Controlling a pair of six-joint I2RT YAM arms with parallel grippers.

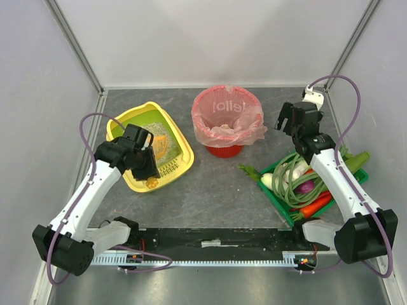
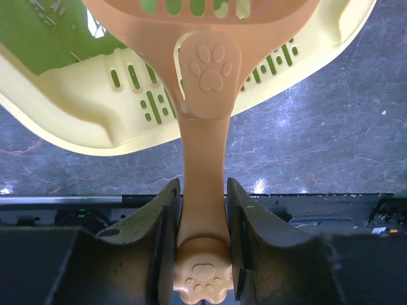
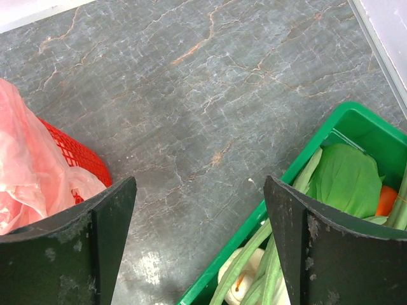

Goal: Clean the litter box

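Note:
The yellow litter box (image 1: 130, 121) with green inner walls and pale litter sits at the left of the table. In the left wrist view its slotted rim (image 2: 127, 108) is close ahead. My left gripper (image 1: 145, 166) is over the box's near rim, shut on the handle of an orange slotted scoop (image 2: 203, 159) with paw prints. The scoop's head (image 1: 160, 145) reaches over the litter. In the left wrist view the gripper (image 2: 202, 216) clamps the handle near its paw-shaped end. My right gripper (image 1: 287, 121) is open and empty, raised between the red bin and the vegetable tray, as the right wrist view (image 3: 200, 216) also shows.
A round red bin (image 1: 224, 150) lined with a pink bag (image 1: 251, 124) stands at the middle back. A green tray (image 1: 280, 206) of vegetables sits at the right; its rim (image 3: 299, 171) shows in the right wrist view beside the bin (image 3: 70, 152). Walls enclose the table.

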